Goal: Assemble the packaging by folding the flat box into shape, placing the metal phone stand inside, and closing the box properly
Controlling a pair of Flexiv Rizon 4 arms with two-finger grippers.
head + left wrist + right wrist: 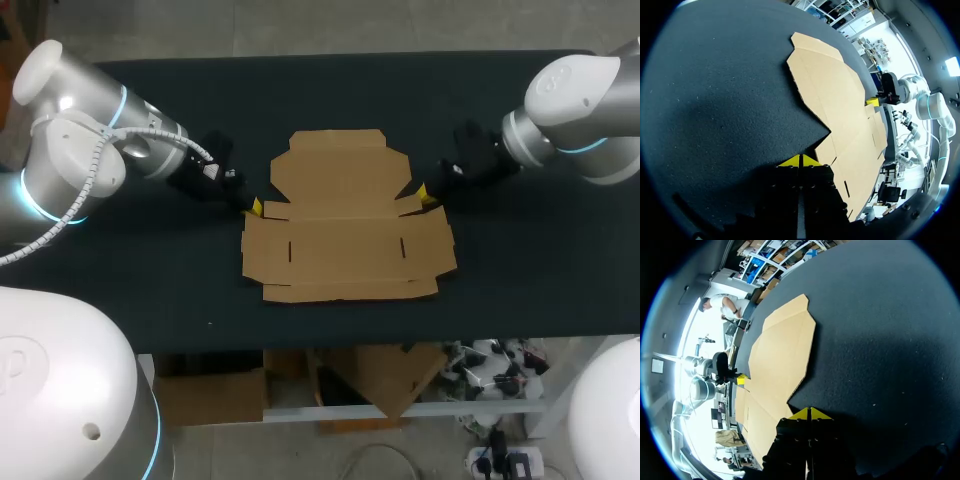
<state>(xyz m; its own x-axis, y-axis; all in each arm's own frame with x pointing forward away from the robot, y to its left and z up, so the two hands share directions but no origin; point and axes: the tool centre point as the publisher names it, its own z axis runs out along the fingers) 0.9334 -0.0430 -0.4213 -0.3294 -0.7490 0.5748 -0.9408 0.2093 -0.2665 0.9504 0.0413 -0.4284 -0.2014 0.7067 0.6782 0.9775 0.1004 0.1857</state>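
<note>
At nine and three o'clock of the flat brown cardboard box, both my jaws rest pinched together, placed, I judge, to lift its flaps.

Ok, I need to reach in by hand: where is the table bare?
Bare: the strip between the flat box and the table's near edge, and the one beyond its far flap. Crowded: the box's two sides, where left gripper and right gripper sit.
</note>
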